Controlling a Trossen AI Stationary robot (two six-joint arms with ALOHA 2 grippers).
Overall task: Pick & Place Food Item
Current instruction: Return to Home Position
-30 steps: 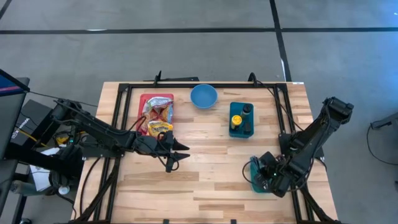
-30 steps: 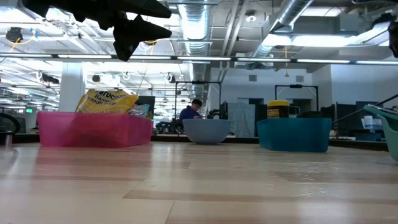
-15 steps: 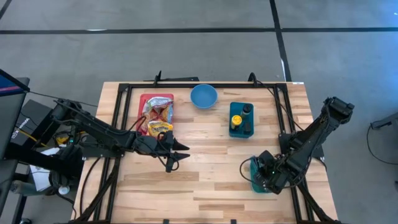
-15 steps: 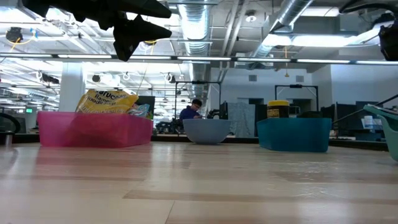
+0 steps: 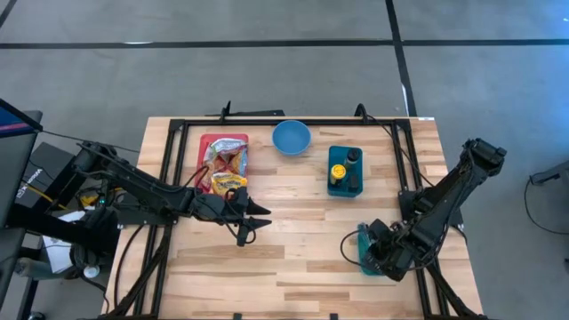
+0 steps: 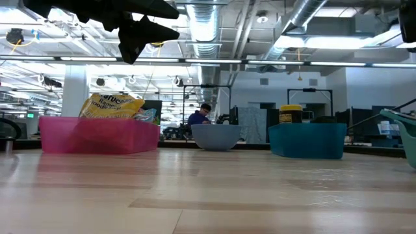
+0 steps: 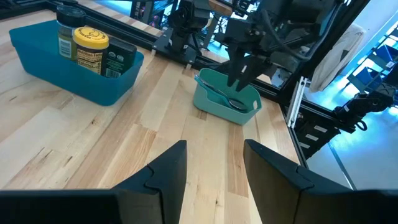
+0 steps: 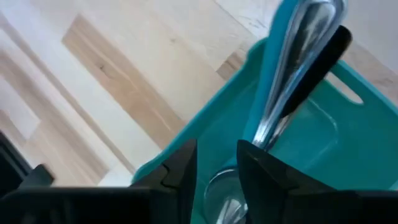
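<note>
Snack bags [image 5: 227,162] lie in a pink bin [image 5: 206,142] at the far left; they also show in the low view [image 6: 114,105]. My left gripper [image 5: 258,222] hovers open and empty above the table's middle, just near of that bin [image 7: 214,165]. My right gripper [image 5: 358,253] is open and hangs just above a small teal bin [image 7: 245,102] at the near right. That bin holds a metal spoon [image 8: 292,68] and a dark-handled utensil [image 8: 323,59]. The right fingers stand over the spoon's bowl end; I see no touch.
A blue bowl [image 5: 291,138] stands at the far middle. A blue bin [image 5: 344,173] with a yellow-lidded jar [image 7: 91,45] and a dark bottle stands right of it. A black frame [image 5: 169,178] runs along the table's edges. Bare wood lies in the near middle.
My right gripper has shifted a little toward the table's near edge, staying over the teal bin. My left arm has kept still.
</note>
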